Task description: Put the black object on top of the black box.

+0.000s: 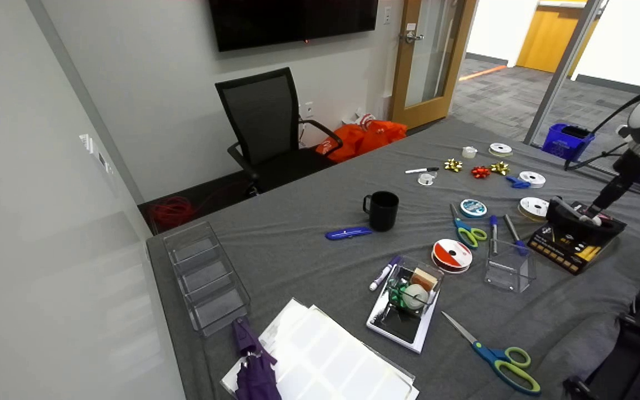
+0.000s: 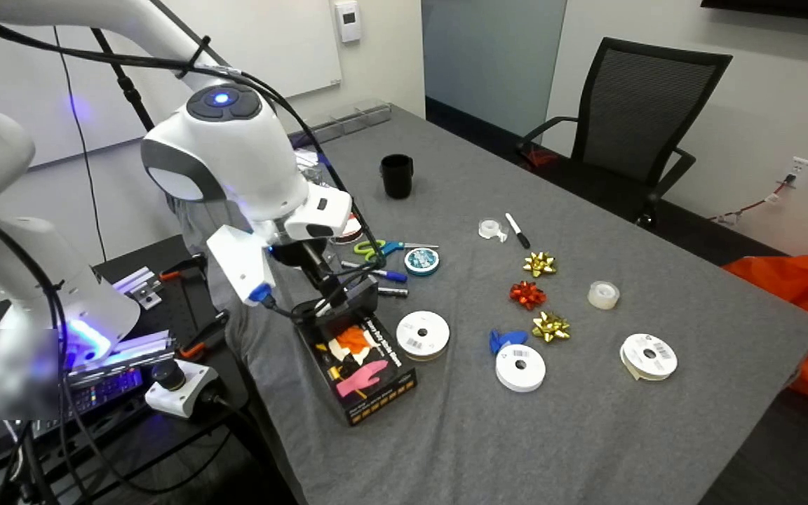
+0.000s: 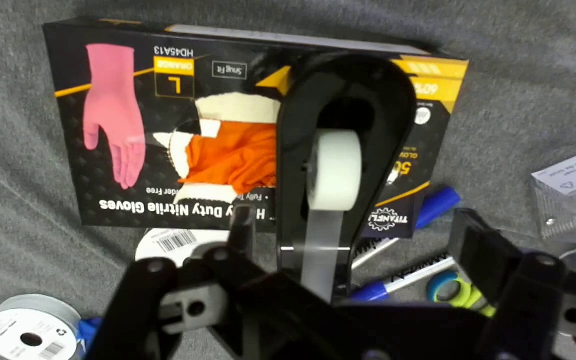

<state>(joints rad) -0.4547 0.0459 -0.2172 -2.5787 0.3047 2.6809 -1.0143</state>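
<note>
The black object is a black tape dispenser with a white tape roll. It lies across the black box, a glove carton with orange, yellow and pink print. One end of the dispenser reaches past the box's edge in the wrist view. In both exterior views the dispenser is on top of the box. My gripper is open, with one finger on each side of the dispenser and gaps between. It also shows above the dispenser in both exterior views, where its fingertips are hard to see.
Ribbon spools, markers, small scissors and a clear holder lie close to the box. A black mug stands farther off. Large scissors lie near the table's front. Cables hang along the arm.
</note>
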